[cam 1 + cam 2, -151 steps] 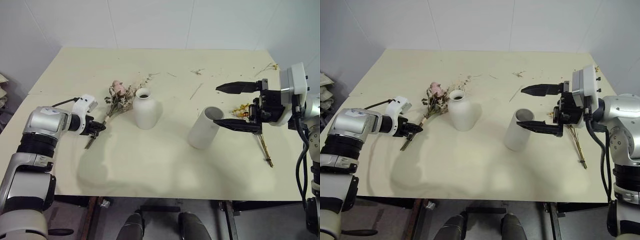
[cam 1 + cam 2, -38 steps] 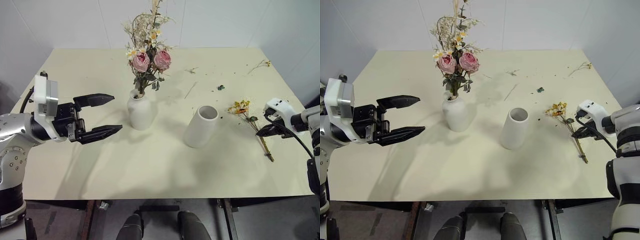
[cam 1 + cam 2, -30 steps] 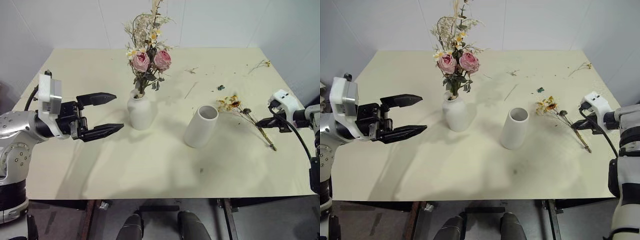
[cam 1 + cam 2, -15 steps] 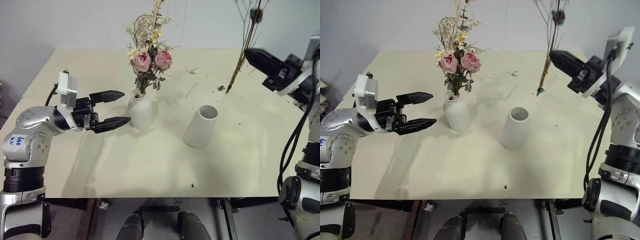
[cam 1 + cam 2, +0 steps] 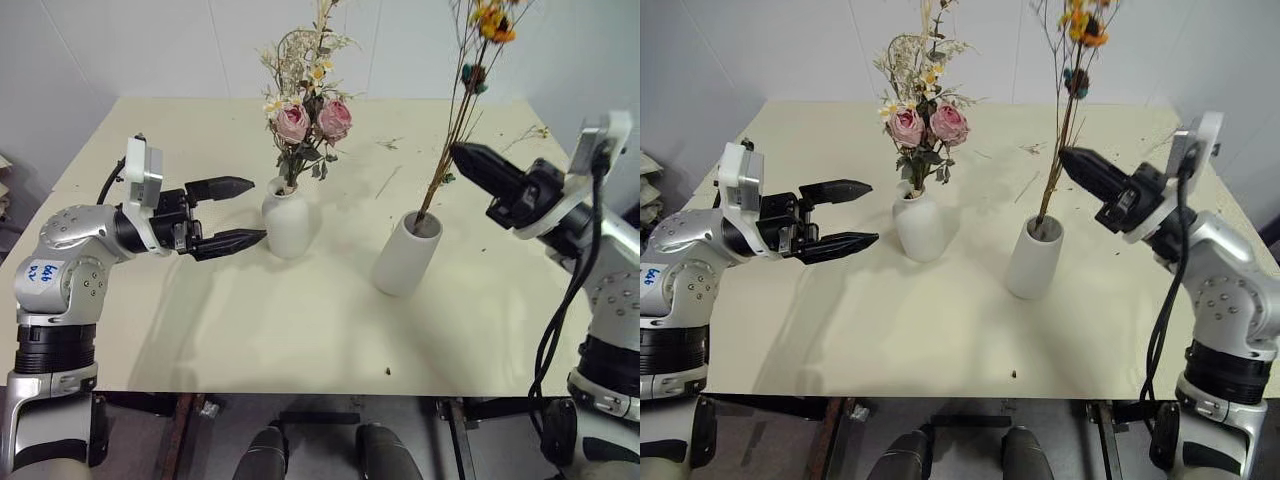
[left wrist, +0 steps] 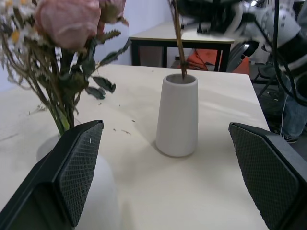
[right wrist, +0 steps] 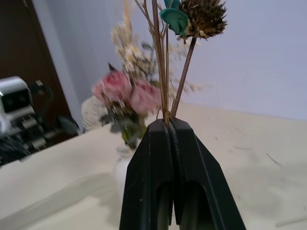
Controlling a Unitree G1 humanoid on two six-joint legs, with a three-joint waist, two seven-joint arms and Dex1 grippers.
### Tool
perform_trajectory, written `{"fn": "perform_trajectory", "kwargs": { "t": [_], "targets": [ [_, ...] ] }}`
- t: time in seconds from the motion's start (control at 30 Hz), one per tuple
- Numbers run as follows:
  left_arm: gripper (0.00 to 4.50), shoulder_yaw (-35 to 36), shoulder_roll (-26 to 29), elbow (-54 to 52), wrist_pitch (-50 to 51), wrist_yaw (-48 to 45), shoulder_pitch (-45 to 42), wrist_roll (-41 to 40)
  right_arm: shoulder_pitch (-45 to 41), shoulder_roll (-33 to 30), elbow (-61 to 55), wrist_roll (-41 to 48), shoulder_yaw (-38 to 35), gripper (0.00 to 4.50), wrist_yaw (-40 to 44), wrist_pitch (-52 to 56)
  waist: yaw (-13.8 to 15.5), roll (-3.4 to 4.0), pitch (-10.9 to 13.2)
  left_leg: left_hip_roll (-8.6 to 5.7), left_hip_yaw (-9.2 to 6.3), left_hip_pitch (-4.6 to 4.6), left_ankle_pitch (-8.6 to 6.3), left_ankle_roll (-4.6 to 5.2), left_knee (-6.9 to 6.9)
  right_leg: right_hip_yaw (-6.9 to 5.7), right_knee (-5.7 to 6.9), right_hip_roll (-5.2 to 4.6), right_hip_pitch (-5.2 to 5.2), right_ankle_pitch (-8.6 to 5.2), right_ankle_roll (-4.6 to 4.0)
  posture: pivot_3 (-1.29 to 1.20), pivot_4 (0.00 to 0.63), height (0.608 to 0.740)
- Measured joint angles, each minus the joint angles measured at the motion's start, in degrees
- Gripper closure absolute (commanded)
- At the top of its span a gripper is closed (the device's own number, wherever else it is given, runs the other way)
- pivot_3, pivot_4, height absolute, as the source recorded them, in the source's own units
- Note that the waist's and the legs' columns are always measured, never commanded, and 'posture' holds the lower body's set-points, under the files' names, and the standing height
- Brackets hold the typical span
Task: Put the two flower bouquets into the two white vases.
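Observation:
The pink-rose bouquet [image 5: 312,118] stands upright in the bottle-shaped white vase [image 5: 286,222]. My left gripper [image 5: 258,208] hangs open just left of that vase, level with it and holding nothing. My right gripper [image 5: 455,152] is shut on the thin stems of the yellow-orange bouquet [image 5: 488,20], which it holds nearly upright. The stems' lower ends reach into the mouth of the cylinder vase [image 5: 405,255], as the left wrist view shows for this cylinder vase [image 6: 177,115]. In the right wrist view the stems rise from the shut fingertips [image 7: 160,132].
Loose twigs [image 5: 392,143] and bits lie on the far half of the cream table [image 5: 300,340], with more twigs at its far right corner [image 5: 535,131]. A small dark bit [image 5: 388,371] lies near the front edge.
The rose bouquet went from the table into the bottle vase. My right gripper lifted the yellow-orange bouquet, swung it upright, and brought its stem ends into the cylinder vase's mouth.

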Motion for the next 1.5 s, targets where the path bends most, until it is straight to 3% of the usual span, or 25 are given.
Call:
{"fn": "perform_trajectory", "kwargs": {
  "t": [0.27, 0.53, 0.73, 1.0, 1.2, 1.37, 1.5],
  "targets": [
    [0.0, 0.0, 0.0, -0.2, 0.1, 0.8, -0.1, 0.0, 6.5, 0.2, 1.6, -3.0, 3.5, 4.46, 3.1, -5.9, 0.1, 0.0, 0.0, 0.01, -0.01, -0.01, 0.0, 0.0, -0.02, 0.0, -0.04, 0.0, 0.01, 0.0, 0.0, 0.0, 0.15, 0.74],
    [0.0, 0.1, 0.3, -0.1, 0.1, 0.9, -0.1, 0.2, 9.3, -2.1, 1.7, -6.6, 5.6, 1.81, 6.3, -10.9, 0.2, -0.01, 0.0, 0.0, 0.0, 0.0, 0.0, 0.0, 0.0, 0.0, -0.05, 0.0, 0.02, 0.01, -0.01, 0.0, 0.15, 0.74],
    [0.0, 0.1, 3.8, 1.9, -0.3, -1.8, -0.3, 0.9, 8.4, -12.3, 5.4, -8.6, 4.7, 0.05, 12.2, -12.5, 0.2, 0.0, 0.0, 0.0, 0.01, 0.0, 0.0, 0.0, -0.13, -0.01, -0.23, 0.0, 0.02, 0.01, -0.02, 0.0, 0.15, 0.74],
    [0.0, 4.0, 10.1, 3.9, -0.7, -5.4, 5.8, 2.0, 6.4, -26.2, 11.8, -10.5, 5.3, 0.05, 29.4, -14.8, -0.5, 0.0, 0.0, 0.08, 0.12, 0.03, -0.02, 0.04, -0.35, 0.0, -0.42, 0.01, 0.01, 0.0, -0.03, 0.0, 0.15, 0.74],
    [0.0, 7.1, 10.4, 1.4, -0.8, -5.2, 13.5, 2.1, -0.8, -26.1, 19.9, -16.1, 13.4, 0.05, 37.0, -21.0, -1.0, 0.0, 0.0, 0.1, 0.18, 0.02, -0.02, 0.03, -0.33, 0.02, -0.48, -0.01, 0.01, 0.04, -0.07, 0.0, 0.15, 0.74],
    [0.0, 7.4, 10.3, -0.9, -1.0, -4.0, 12.9, 2.1, -6.1, -26.4, 27.8, -19.6, 13.8, 0.05, 39.1, -25.6, -0.1, 0.01, 0.0, 0.09, 0.18, -0.01, -0.02, 0.02, -0.41, 0.02, -0.6, -0.02, 0.0, 0.06, -0.05, 0.0, 0.15, 0.74],
    [0.0, 7.6, 10.1, -1.0, -1.7, -3.5, 12.9, 2.1, -4.2, -26.5, 29.5, -20.6, 13.6, 0.05, 40.0, -26.5, 0.1, 0.01, 0.0, 0.09, 0.19, -0.02, -0.03, 0.03, -0.51, 0.01, -0.72, -0.02, -0.01, 0.06, -0.05, 0.0, 0.15, 0.74]
  ]
}}
